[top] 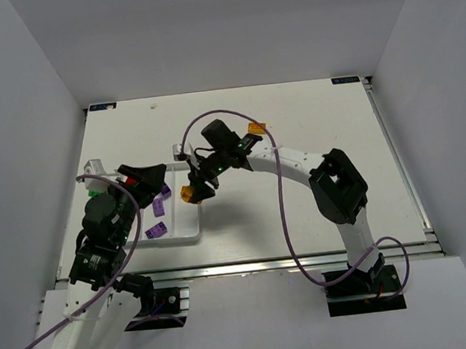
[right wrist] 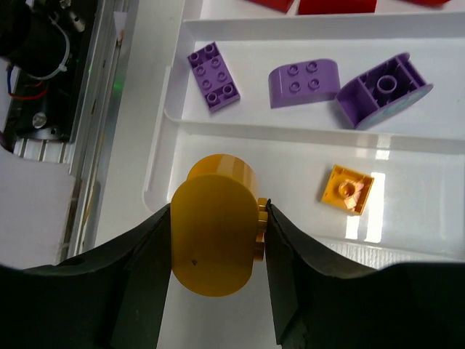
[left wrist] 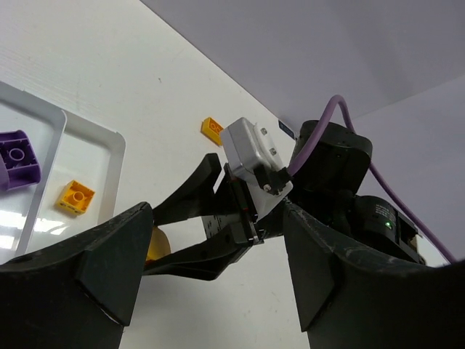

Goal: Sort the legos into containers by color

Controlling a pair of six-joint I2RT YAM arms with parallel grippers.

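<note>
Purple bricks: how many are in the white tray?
3, all in one compartment: a flat studded brick, a rounded brick beside it, and an upturned brick. The left arm may hide more.

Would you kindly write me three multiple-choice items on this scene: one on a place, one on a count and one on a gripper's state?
1. In the right wrist view, where does the small orange brick lie?
A) in the tray compartment next to the purple one
B) on the table outside the tray
C) among the purple bricks

2. How many purple bricks lie in their compartment in that view?
A) one
B) three
C) five

3. How is the right gripper?
A) open and empty
B) shut on a purple brick
C) shut on a rounded orange brick

Answers: 1 A, it sits one ridge over from the purple ones; 2 B, three show side by side; 3 C, the jaws clamp its sides.
</note>
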